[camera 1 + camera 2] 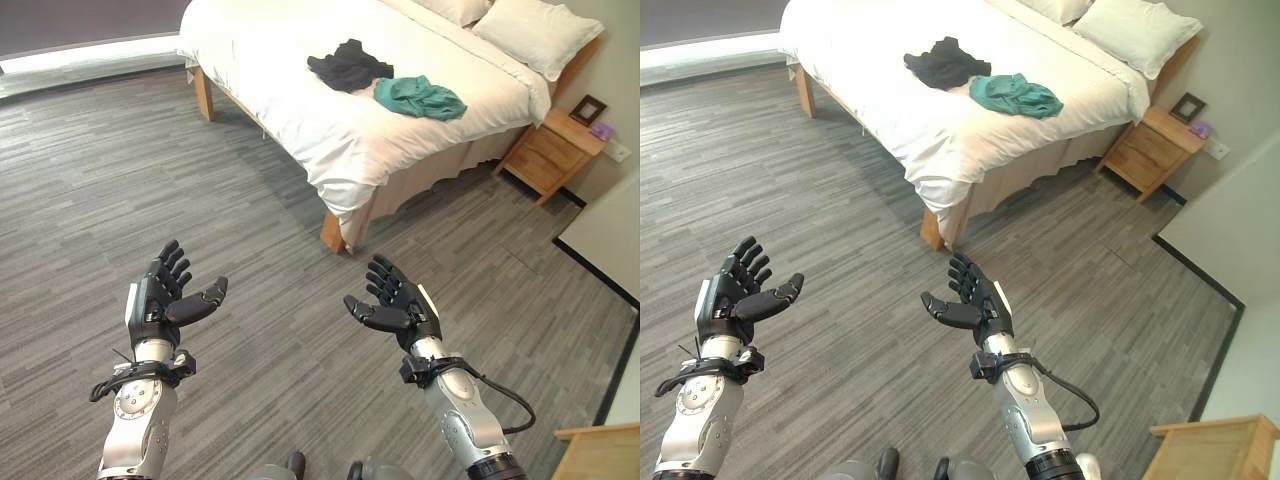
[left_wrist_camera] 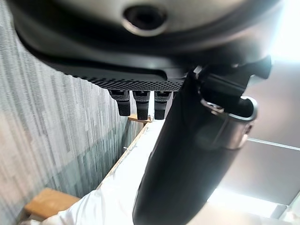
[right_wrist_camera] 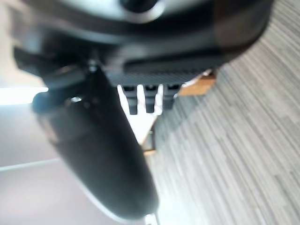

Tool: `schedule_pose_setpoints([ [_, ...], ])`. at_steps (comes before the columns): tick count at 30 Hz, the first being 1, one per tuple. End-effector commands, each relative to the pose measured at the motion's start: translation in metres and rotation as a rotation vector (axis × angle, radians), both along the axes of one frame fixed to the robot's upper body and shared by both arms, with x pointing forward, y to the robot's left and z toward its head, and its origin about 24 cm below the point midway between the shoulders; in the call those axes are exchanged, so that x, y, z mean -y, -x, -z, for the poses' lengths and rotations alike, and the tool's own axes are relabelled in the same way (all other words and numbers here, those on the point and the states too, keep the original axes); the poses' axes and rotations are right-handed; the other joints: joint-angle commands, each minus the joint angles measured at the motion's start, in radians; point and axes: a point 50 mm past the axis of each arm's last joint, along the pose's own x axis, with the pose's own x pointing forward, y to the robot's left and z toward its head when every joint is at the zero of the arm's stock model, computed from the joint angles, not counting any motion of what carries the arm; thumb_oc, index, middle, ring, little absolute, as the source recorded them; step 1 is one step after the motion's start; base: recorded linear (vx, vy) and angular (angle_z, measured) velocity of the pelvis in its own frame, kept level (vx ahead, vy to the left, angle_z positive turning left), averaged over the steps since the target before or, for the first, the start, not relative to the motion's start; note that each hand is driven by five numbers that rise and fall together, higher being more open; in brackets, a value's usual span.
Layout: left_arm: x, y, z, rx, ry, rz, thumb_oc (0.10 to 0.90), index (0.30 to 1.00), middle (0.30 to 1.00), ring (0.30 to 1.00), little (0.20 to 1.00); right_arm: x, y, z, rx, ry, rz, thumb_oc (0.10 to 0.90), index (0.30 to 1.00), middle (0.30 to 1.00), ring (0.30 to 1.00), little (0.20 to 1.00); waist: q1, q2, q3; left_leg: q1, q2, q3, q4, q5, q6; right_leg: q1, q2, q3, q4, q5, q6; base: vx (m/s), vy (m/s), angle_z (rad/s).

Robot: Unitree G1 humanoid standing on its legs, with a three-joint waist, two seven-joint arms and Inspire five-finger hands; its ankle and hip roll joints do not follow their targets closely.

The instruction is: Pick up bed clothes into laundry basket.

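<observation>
Two garments lie on the white bed (image 1: 300, 110): a black one (image 1: 349, 66) and, touching it on the side nearer the pillows, a teal one (image 1: 420, 97). My left hand (image 1: 165, 293) is raised over the floor at the lower left, fingers straight, palm empty. My right hand (image 1: 400, 303) is held up at the lower middle, also open and empty. Both hands are well short of the bed. In the wrist views the straight fingers (image 2: 140, 102) and the right hand's fingers (image 3: 147, 99) hold nothing.
The bed stands on wooden legs (image 1: 332, 232) over grey plank flooring. Two pillows (image 1: 538, 32) lie at its head. A wooden nightstand (image 1: 553, 150) with a small frame stands beside it. A wooden furniture corner (image 1: 600, 452) shows at the lower right.
</observation>
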Motion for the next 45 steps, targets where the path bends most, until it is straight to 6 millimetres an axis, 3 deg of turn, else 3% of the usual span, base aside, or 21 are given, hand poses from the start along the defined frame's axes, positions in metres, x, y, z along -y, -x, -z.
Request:
schedule_pose_setpoints([
  [1,-0.003,-0.001,-0.033,0.145,-0.111,0.052,0.8,0.9,0.9,0.9,0.9,0.019,-0.012,-0.033,0.169,-0.01,0.073,0.8,0.9,0.9,0.9,0.9,-0.036,-0.038,-0.111,0.108,0.118,-0.082,-0.039,-0.009,-0.069,0.067,-0.032,0.015,-0.55,0.259,0.083,0.83,-0.11,0.7],
  [7,-0.002,0.0,-0.026,0.124,-0.118,0.054,0.8,0.9,0.9,0.9,0.9,0.027,-0.011,-0.034,0.176,0.048,0.091,0.8,0.9,0.9,0.9,0.9,-0.059,-0.034,-0.159,0.213,0.23,-0.075,0.018,-0.015,-0.135,0.084,-0.043,-0.095,-0.617,0.355,0.113,0.76,-0.08,0.5],
  [8,0.0,0.0,-0.021,0.103,-0.101,0.059,0.8,0.9,0.9,0.9,0.9,0.031,-0.008,-0.029,0.158,0.083,0.106,0.8,0.9,0.9,0.9,0.9,-0.081,-0.023,-0.183,0.201,0.296,-0.075,0.144,0.096,-0.19,0.099,0.012,-0.042,-0.574,0.335,0.083,0.48,-0.082,0.01],
  [9,0.0,0.0,-0.021,0.104,-0.101,0.059,0.8,0.9,0.9,0.9,0.9,0.031,-0.008,-0.029,0.158,0.083,0.106,0.8,0.9,0.9,0.9,0.9,-0.084,-0.028,-0.184,0.198,0.292,-0.079,0.142,0.1,-0.19,0.097,0.007,-0.043,-0.575,0.338,0.083,0.74,-0.133,0.18],
  [10,-0.003,0.0,-0.022,0.107,-0.081,0.034,0.8,0.9,0.9,0.9,0.9,0.03,-0.008,-0.033,0.175,0.083,0.094,0.8,0.9,0.9,0.9,0.9,-0.079,-0.035,-0.19,0.161,0.319,-0.071,0.275,0.202,-0.216,0.118,0.025,-0.058,-0.553,0.316,0.058,0.39,-0.142,0.2],
  [12,-0.003,0.002,-0.023,0.118,-0.056,0.042,0.8,0.9,0.9,0.9,0.9,0.026,-0.01,-0.037,0.199,0.021,0.085,0.8,0.9,0.9,0.9,0.9,-0.048,-0.078,-0.151,-0.01,0.312,-0.073,0.53,0.27,-0.163,0.197,0.047,-0.025,-0.572,0.267,0.002,0.64,-0.345,0.38],
  [13,-0.003,0.002,-0.024,0.106,-0.085,0.05,0.8,0.9,0.9,0.9,0.9,0.028,-0.012,-0.042,0.211,0.064,0.08,0.8,0.9,0.9,0.9,0.9,0.007,-0.114,-0.099,-0.156,0.26,-0.066,0.688,0.197,-0.096,0.275,0.072,0.017,-0.6,0.23,-0.023,0.7,-0.376,-0.26],
  [15,0.001,-0.002,-0.024,0.113,-0.053,0.054,0.8,0.9,0.9,0.9,0.9,0.027,-0.02,-0.05,0.235,0.044,0.092,0.8,0.9,0.9,0.9,0.9,0.061,-0.129,-0.052,-0.323,0.185,-0.058,0.737,0.116,-0.068,0.322,0.077,0.073,-0.609,0.21,-0.032,0.44,-0.123,-1.25],
  [17,0.003,-0.002,-0.021,0.115,-0.024,0.064,0.8,0.9,0.9,0.9,0.9,0.024,-0.024,-0.057,0.261,-0.002,0.086,0.8,0.9,0.9,0.9,0.9,0.08,-0.128,-0.046,-0.368,0.153,-0.048,0.667,0.099,-0.067,0.34,0.08,0.092,-0.617,0.199,-0.03,0.44,0.1,-1.33],
  [19,0.004,0.006,-0.013,0.082,-0.04,0.075,0.8,0.9,0.9,0.9,0.9,0.014,-0.028,-0.062,0.29,0.002,0.04,0.8,0.9,0.9,0.9,0.9,0.142,-0.085,-0.071,-0.396,0.038,-0.04,0.259,0.126,-0.073,0.416,0.138,0.152,-0.63,0.142,-0.026,0.84,0.229,-0.92],
  [21,0.004,0.011,-0.008,0.074,-0.025,0.063,0.8,0.9,0.9,0.9,0.9,0.004,-0.032,-0.061,0.281,0.035,0.001,0.8,0.9,0.9,0.9,0.9,0.174,-0.054,-0.094,-0.37,0.001,-0.061,0.074,0.208,-0.068,0.451,0.172,0.17,-0.615,0.105,-0.034,0.6,0.201,-0.77],
  [22,0.003,0.011,-0.007,0.067,-0.035,0.052,0.8,0.9,0.9,0.9,0.9,0.003,-0.035,-0.063,0.289,0.06,-0.01,0.8,0.9,0.9,0.9,0.9,0.178,-0.047,-0.104,-0.358,-0.003,-0.003,0.024,0.248,-0.08,0.482,0.181,0.166,-0.592,0.078,-0.037,0.57,0.204,-1.08],
  [24,-0.002,0.014,-0.009,0.07,-0.039,0.036,0.8,0.9,0.9,0.9,0.9,0.001,-0.037,-0.068,0.301,0.082,-0.027,0.8,0.9,0.9,0.9,0.9,0.193,-0.043,-0.105,-0.309,0.009,0.032,0.048,0.218,-0.065,0.49,0.168,0.163,-0.525,0.041,-0.032,0.32,0.149,-0.98],
  [25,-0.004,0.015,-0.011,0.076,-0.049,0.038,0.8,0.9,0.9,0.9,0.9,-0.006,-0.038,-0.073,0.329,0.083,-0.053,0.8,0.9,0.9,0.9,0.9,0.204,-0.05,-0.105,-0.276,-0.002,0.034,0.055,0.201,-0.042,0.472,0.152,0.145,-0.393,0.062,-0.004,0.36,0.235,-1.15],
  [26,-0.007,0.013,-0.017,0.089,-0.068,0.045,0.8,0.9,0.9,0.9,0.9,-0.007,-0.039,-0.075,0.34,0.134,-0.049,0.8,0.9,0.9,0.9,0.9,0.176,-0.041,-0.093,-0.203,0.02,0.012,0.059,0.168,-0.012,0.297,0.095,0.132,-0.028,0.225,0.105,0.45,0.29,-1.24],
  [28,-0.006,0.007,-0.025,0.112,-0.1,0.064,0.8,0.9,0.9,0.9,0.9,-0.004,-0.042,-0.078,0.346,0.123,-0.033,0.8,0.9,0.9,0.9,0.9,0.135,-0.004,-0.081,-0.156,0.059,-0.027,0.037,0.16,-0.002,0.203,0.097,0.151,0.109,0.234,0.092,0.36,0.18,-0.54],
  [31,-0.005,0.002,-0.039,0.166,-0.115,0.103,0.8,0.9,0.9,0.9,0.9,0.011,-0.044,-0.092,0.391,0.16,0.001,0.8,0.9,0.9,0.9,0.9,0.107,-0.011,-0.087,-0.102,0.07,-0.074,0.0,0.136,-0.006,0.187,-0.05,0.109,0.015,0.225,0.054,0.33,-0.03,0.58],
  [35,0.006,-0.008,-0.048,0.205,-0.087,0.181,0.8,0.9,0.9,0.9,0.9,0.034,-0.047,-0.107,0.428,0.223,0.06,0.8,0.9,0.9,0.9,0.9,0.088,-0.039,-0.088,-0.094,0.079,-0.127,0.02,0.08,-0.032,0.232,-0.118,0.18,-0.173,0.26,0.058,0.24,-0.227,0.6],
  [37,0.014,-0.015,-0.051,0.213,-0.103,0.232,0.8,0.9,0.9,0.9,0.9,0.046,-0.047,-0.109,0.422,0.225,0.098,0.8,0.9,0.9,0.9,0.9,0.079,-0.068,-0.091,-0.097,0.087,-0.177,0.041,0.033,-0.057,0.261,-0.153,0.254,-0.324,0.312,0.076,0.24,-0.368,0.7],
  [41,0.017,-0.017,-0.055,0.233,-0.073,0.25,0.8,0.9,0.9,0.9,0.9,0.046,-0.045,-0.103,0.394,0.164,0.097,0.8,0.9,0.9,0.9,0.9,0.097,-0.102,-0.103,-0.109,0.166,-0.26,0.051,-0.023,-0.127,0.281,-0.268,0.244,-0.471,0.486,0.142,0.23,-0.415,0.54],
  [45,0.021,-0.026,-0.065,0.259,-0.104,0.27,0.8,0.9,0.9,0.9,0.9,0.046,-0.043,-0.096,0.361,0.155,0.087,0.8,0.9,0.9,0.9,0.9,0.086,-0.098,-0.101,-0.126,0.255,-0.371,0.019,-0.01,-0.195,0.28,-0.21,0.348,-0.43,0.488,0.146,0.29,-0.547,0.65],
])
